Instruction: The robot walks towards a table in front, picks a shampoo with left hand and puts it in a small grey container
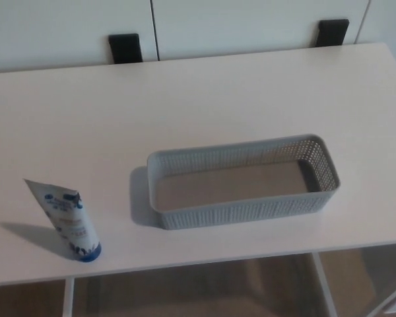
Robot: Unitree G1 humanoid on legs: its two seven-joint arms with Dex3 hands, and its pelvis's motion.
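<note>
Risk: white-blue shampoo tube (69,224) stands cap-down near front edge of white table (218,99); clumsy reach could topple it. Grey perforated plastic basket (244,212) sits apart. Robot hands unseen, state untellable.

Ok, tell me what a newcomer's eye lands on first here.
The long grey basket comes first, lying empty right of centre near the front edge of the pale table. Next is the white tube with blue print, standing on its blue cap at the front left, apart from the basket.
</note>
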